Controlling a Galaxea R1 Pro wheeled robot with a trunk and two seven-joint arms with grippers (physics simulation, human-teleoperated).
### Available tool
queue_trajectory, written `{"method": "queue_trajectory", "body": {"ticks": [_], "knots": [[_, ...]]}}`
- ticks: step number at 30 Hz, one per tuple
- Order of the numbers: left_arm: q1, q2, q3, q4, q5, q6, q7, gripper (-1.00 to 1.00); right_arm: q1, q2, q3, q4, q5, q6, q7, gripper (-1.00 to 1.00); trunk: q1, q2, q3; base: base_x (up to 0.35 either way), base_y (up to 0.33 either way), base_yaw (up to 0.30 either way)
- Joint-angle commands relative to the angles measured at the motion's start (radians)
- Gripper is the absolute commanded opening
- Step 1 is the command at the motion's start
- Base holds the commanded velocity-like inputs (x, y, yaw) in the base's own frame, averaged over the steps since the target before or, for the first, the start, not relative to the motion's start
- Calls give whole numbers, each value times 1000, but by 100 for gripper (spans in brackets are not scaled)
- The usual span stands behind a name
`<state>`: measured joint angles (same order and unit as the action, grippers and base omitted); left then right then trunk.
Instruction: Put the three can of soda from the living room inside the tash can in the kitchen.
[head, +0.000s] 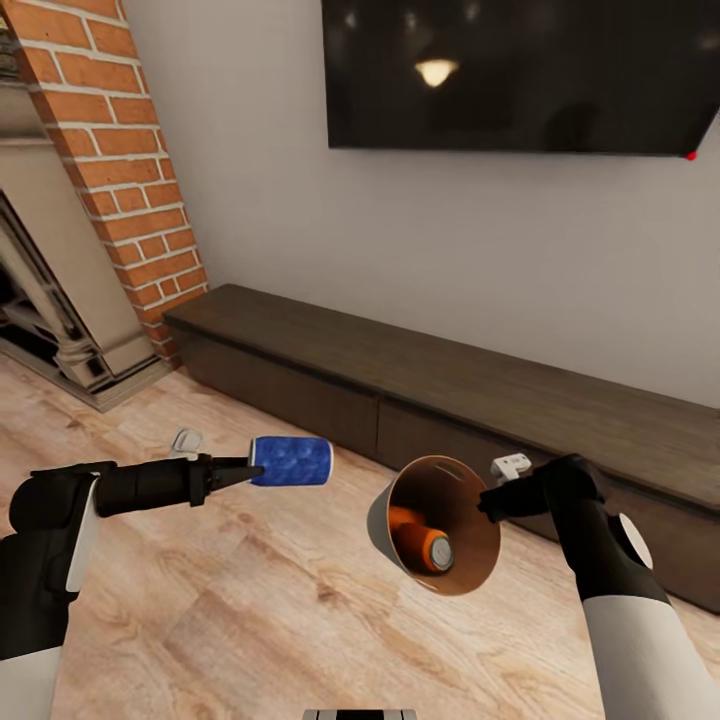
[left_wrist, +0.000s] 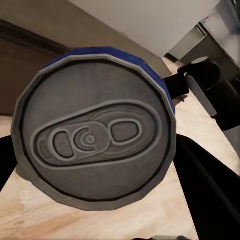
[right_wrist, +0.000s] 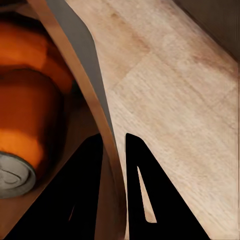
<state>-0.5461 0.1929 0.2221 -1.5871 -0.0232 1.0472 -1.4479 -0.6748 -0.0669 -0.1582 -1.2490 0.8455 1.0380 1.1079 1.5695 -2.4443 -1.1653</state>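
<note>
I've got a blue can (head: 291, 461) clamped lengthwise in my left tool (head: 250, 468), held out level above the wood floor (head: 250, 610) in the living room, its grey top facing the left wrist camera. My right tool (head: 487, 505) is pinched shut on the rim of the trash can (head: 385, 512), one finger inside the wall and one outside, with the bin tipped mouth-up toward me and orange cans (head: 423, 541) lying inside. I judge the cans light, rigid and smooth enough to slip, so a firm grip across the body suits them, while the thin bin wall looks likely to flex at the rim.
</note>
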Motion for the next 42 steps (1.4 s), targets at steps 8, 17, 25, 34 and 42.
{"method": "queue_trajectory", "body": {"ticks": [8,17,25,34,42], "knots": [[0,-6,-50,-1,0,0,-40,-100,0,3,6,12,-7,9,1,-100,-31,56,25,0,0,0],[-1,-16,-91,-1,0,0,-75,-100,0,26,56,24,-5,9,-9,-100,-65,119,53,0,0,0],[-1,-53,-112,-1,0,0,-95,-100,0,67,66,67,-7,9,-80,-100,-96,175,78,0,0,0],[-1,-91,-155,-1,-3,0,-95,-100,-1,122,98,78,-7,9,-144,-100,-130,238,107,0,0,0],[-1,-105,-205,2,-13,0,-34,-100,-1,163,141,78,-7,9,-156,-100,-150,273,122,0,0,0]]}}
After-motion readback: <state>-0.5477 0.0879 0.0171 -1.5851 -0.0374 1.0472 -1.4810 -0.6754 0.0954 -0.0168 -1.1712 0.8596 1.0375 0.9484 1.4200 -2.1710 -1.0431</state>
